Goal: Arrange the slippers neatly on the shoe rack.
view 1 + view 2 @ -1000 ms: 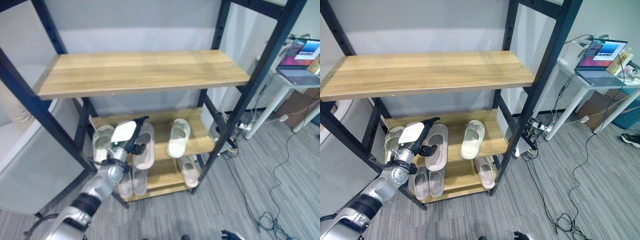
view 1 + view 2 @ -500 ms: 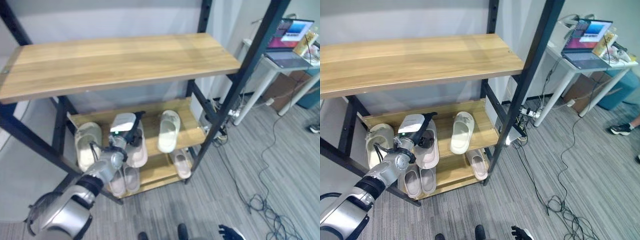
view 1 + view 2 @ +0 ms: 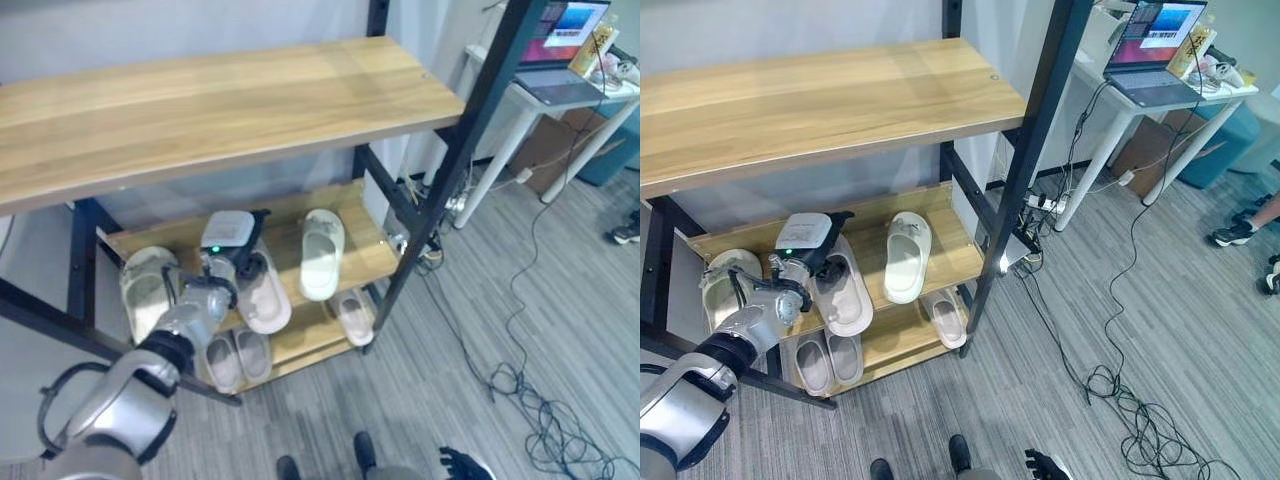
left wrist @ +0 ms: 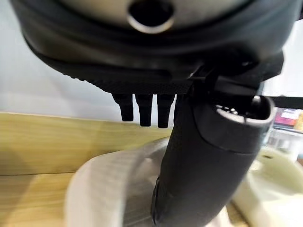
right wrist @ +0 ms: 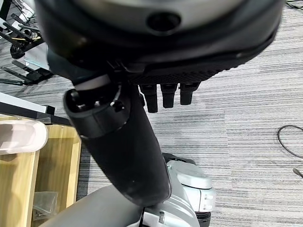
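Observation:
On the shoe rack's middle shelf [image 3: 372, 257] lie three slippers. A beige one [image 3: 145, 290] is at the left, a pinkish one [image 3: 265, 300] in the middle and a white one [image 3: 320, 255] to the right. My left hand [image 3: 235, 250] reaches onto the far end of the pinkish slipper [image 4: 109, 189]. Its fingers are stretched out and its thumb [image 4: 203, 156] lies over the slipper. The pinkish slipper's near end juts past the shelf's front edge. My right hand [image 5: 142, 118] hangs relaxed over the floor.
The lower shelf holds a pair of slippers [image 3: 235, 358] and a single one [image 3: 352, 315]. A bare wooden top shelf [image 3: 230, 100] overhangs the slippers. Black uprights [image 3: 440, 190] frame the rack. At the right are a desk with a laptop [image 3: 570, 40], floor cables [image 3: 530, 390] and a person's shoe [image 3: 1238, 236].
The whole picture has shifted, so the camera has moved. My left hand stays at the pinkish slipper's far end, and that slipper now lies slightly more askew.

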Available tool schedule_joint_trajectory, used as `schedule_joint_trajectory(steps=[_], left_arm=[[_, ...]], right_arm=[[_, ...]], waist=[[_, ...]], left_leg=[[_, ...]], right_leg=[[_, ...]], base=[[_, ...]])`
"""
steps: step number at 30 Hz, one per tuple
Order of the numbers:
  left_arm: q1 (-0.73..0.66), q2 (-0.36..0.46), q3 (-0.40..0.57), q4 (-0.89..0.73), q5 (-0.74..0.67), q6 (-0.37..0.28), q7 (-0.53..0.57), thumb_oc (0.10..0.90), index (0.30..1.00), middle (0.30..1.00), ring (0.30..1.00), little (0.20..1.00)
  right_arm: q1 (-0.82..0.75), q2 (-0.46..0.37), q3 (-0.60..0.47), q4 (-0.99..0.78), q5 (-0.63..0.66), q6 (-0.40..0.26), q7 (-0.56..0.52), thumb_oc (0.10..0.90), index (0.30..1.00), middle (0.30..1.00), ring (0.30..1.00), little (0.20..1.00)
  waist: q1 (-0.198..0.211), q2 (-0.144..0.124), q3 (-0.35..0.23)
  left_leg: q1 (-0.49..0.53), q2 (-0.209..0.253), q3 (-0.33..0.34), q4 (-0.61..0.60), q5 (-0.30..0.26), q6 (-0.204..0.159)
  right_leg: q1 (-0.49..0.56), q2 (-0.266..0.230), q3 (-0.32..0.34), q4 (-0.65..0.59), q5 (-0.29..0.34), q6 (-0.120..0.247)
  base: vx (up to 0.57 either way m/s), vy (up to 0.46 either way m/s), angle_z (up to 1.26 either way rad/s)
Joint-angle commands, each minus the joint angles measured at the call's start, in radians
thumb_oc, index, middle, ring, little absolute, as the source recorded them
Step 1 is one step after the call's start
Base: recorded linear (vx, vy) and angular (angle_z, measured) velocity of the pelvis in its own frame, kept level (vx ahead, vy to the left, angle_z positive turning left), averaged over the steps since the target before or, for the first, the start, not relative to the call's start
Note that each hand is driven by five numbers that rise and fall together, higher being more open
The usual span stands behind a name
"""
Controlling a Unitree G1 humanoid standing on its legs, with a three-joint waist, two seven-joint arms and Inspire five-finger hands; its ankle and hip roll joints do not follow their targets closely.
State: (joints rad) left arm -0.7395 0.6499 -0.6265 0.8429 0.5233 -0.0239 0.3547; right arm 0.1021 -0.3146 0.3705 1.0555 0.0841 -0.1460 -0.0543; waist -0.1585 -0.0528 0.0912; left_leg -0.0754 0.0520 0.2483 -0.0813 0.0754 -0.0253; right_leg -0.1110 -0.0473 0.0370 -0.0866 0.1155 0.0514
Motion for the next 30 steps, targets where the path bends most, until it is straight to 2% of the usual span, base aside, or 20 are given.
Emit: schedule_joint_trajectory(steps=[1, 6, 12, 18, 19, 24, 25, 27, 28, 29, 30], left_arm=[[-0.209, 0.041, 0.031, 0.048, -0.01, -0.016, 0.037, 0.4, 0.3, 0.3, 0.3, 0.3], [-0.161, 0.029, 0.066, 0.016, -0.043, -0.026, 0.042, 0.4, 0.3, 0.3, 0.3, 0.3], [-0.081, 0.018, 0.127, -0.095, -0.067, -0.043, 0.059, 0.4, 0.3, 0.3, 0.3, 0.3], [0.041, -0.003, 0.199, -0.305, -0.069, -0.077, 0.068, 0.4, 0.3, 0.3, 0.3, 0.3], [0.096, -0.018, 0.231, -0.388, -0.08, -0.097, 0.069, 0.4, 0.3, 0.3, 0.3, 0.3], [0.229, -0.042, 0.296, -0.567, -0.119, -0.147, 0.04, 0.4, 0.3, 0.3, 0.3, 0.3], [0.305, -0.059, 0.332, -0.654, -0.162, -0.178, 0.013, 0.4, 0.3, 0.3, 0.3, 0.3], [0.311, -0.058, 0.336, -0.66, -0.163, -0.176, 0.009, 0.4, 0.3, 0.3, 0.3, 0.3], [0.398, -0.085, 0.372, -0.742, -0.24, -0.208, -0.029, 0.4, 0.3, 0.3, 0.3, 0.3], [0.4, -0.084, 0.374, -0.744, -0.24, -0.207, -0.03, 0.4, 0.3, 0.3, 0.3, 0.3], [0.469, -0.102, 0.388, -0.807, -0.285, -0.23, -0.053, 0.4, 0.3, 0.3, 0.3, 0.3]], right_arm=[[-0.027, -0.052, 0.007, -0.029, 0.028, -0.029, -0.005, 0.8, 0.9, 0.9, 0.9, 0.9], [-0.026, -0.044, 0.005, -0.017, 0.03, -0.028, -0.007, 0.8, 0.9, 0.9, 0.9, 0.9], [-0.012, -0.03, 0.001, -0.014, 0.029, -0.023, -0.007, 0.8, 0.9, 0.9, 0.9, 0.9], [-0.008, -0.01, -0.012, 0.01, 0.028, -0.015, -0.011, 0.8, 0.9, 0.9, 0.9, 0.9], [-0.009, -0.003, -0.021, 0.017, 0.027, -0.012, -0.013, 0.8, 0.9, 0.9, 0.9, 0.9], [-0.006, 0.01, -0.036, 0.031, 0.024, -0.002, -0.012, 0.8, 0.9, 0.9, 0.9, 0.9], [-0.004, 0.017, -0.043, 0.034, 0.024, 0.001, -0.01, 0.8, 0.9, 0.9, 0.9, 0.9], [-0.002, 0.016, -0.041, 0.034, 0.024, 0.002, -0.01, 0.8, 0.9, 0.9, 0.9, 0.9], [0.0, 0.023, -0.05, 0.043, 0.023, 0.006, -0.008, 0.8, 0.9, 0.9, 0.9, 0.9], [0.0, 0.023, -0.049, 0.042, 0.023, 0.006, -0.008, 0.8, 0.9, 0.9, 0.9, 0.9], [0.0, 0.031, -0.056, 0.053, 0.022, 0.01, -0.005, 0.8, 0.9, 0.9, 0.9, 0.9]], waist=[[0.012, 0.013, -0.005], [0.021, 0.016, -0.003], [0.032, 0.02, -0.004], [0.052, 0.021, -0.003], [0.061, 0.021, -0.002], [0.08, 0.022, -0.003], [0.089, 0.022, -0.002], [0.086, 0.024, -0.004], [0.097, 0.024, -0.007], [0.097, 0.023, -0.005], [0.105, 0.025, -0.008]], left_leg=[[0.045, 0.002, -0.065, -0.006, -0.083, -0.044], [0.069, 0.0, -0.069, -0.006, -0.089, -0.045], [0.095, -0.002, -0.079, -0.006, -0.096, -0.046], [0.111, -0.003, -0.096, -0.006, -0.097, -0.046], [0.114, -0.003, -0.102, -0.006, -0.097, -0.046], [0.123, -0.004, -0.111, -0.006, -0.095, -0.046], [0.12, -0.004, -0.113, -0.006, -0.079, -0.045], [0.127, -0.003, -0.116, -0.006, -0.094, -0.046], [0.128, -0.004, -0.122, -0.006, -0.09, -0.045], [0.123, -0.004, -0.12, -0.006, -0.077, -0.045], [0.131, -0.003, -0.126, -0.006, -0.089, -0.045]], right_leg=[[0.041, 0.001, -0.023, -0.001, -0.076, 0.099], [0.067, -0.001, -0.027, -0.001, -0.083, 0.097], [0.1, -0.004, -0.04, -0.001, -0.094, 0.096], [0.126, -0.006, -0.057, -0.001, -0.104, 0.09], [0.132, -0.007, -0.063, -0.001, -0.106, 0.087], [0.148, -0.009, -0.075, -0.001, -0.109, 0.082], [0.147, -0.01, -0.08, -0.001, -0.098, 0.077], [0.155, -0.009, -0.081, -0.001, -0.11, 0.079], [0.159, -0.01, -0.087, -0.001, -0.11, 0.075], [0.154, -0.01, -0.087, -0.001, -0.099, 0.073], [0.165, -0.01, -0.092, -0.001, -0.111, 0.072]], base=[[0.01, -0.006, 0.03], [0.01, -0.002, 0.02], [0.0, -0.001, 0.03], [0.0, -0.01, 0.09], [-0.01, -0.006, 0.11], [-0.02, -0.011, 0.07], [-0.02, -0.011, 0.08], [0.01, -0.005, 0.11], [-0.06, -0.017, 0.13], [-0.01, -0.016, 0.1], [-0.04, -0.012, 0.04]])
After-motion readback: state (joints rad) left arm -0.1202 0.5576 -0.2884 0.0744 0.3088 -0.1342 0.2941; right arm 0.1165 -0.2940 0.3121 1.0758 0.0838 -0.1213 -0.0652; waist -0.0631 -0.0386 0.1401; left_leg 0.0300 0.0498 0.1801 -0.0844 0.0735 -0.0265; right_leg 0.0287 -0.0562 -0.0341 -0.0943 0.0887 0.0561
